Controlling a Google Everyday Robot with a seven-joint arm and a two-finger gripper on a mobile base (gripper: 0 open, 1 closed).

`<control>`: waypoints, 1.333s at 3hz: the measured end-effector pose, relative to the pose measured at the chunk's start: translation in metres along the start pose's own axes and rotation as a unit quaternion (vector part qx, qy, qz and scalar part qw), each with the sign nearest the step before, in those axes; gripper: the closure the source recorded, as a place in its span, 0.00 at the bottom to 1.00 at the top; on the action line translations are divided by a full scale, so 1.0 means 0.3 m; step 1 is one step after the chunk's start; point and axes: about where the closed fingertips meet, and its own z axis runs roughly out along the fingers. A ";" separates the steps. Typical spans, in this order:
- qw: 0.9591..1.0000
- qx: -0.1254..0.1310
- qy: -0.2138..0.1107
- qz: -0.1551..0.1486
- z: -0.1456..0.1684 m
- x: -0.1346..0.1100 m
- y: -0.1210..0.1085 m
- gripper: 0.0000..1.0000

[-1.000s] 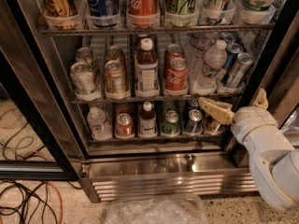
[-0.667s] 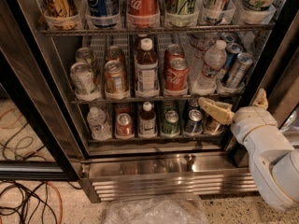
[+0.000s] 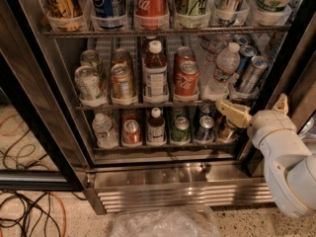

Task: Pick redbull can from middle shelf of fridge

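Note:
The redbull can point(image 3: 252, 73) is slim, blue and silver, at the far right of the middle shelf point(image 3: 165, 104) of the fridge point(image 3: 182, 194). Two more like it stand in a row behind it. A clear water bottle point(image 3: 223, 68) stands just left of it. My gripper point(image 3: 252, 101) is at the right, just below and in front of that end of the shelf. It is open and empty, with one cream finger point(image 3: 232, 112) pointing left under the shelf edge and the other finger point(image 3: 282, 102) pointing up.
The middle shelf also holds a silver can point(image 3: 89, 83), an orange can point(image 3: 122, 82), a dark bottle point(image 3: 155, 75) and red Coca-Cola cans point(image 3: 186, 78). Tall cans fill the top rack, small cans and bottles the bottom one. Cables point(image 3: 29, 216) and a plastic bag point(image 3: 165, 223) lie on the floor.

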 end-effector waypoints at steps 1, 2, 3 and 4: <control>1.000 0.000 0.000 0.000 0.000 0.000 0.000 0.00; 1.000 0.000 0.000 0.000 0.000 0.000 0.000 0.19; 1.000 0.000 0.000 0.000 0.000 0.000 0.000 0.42; 1.000 0.000 0.000 0.000 0.001 0.000 0.001 0.47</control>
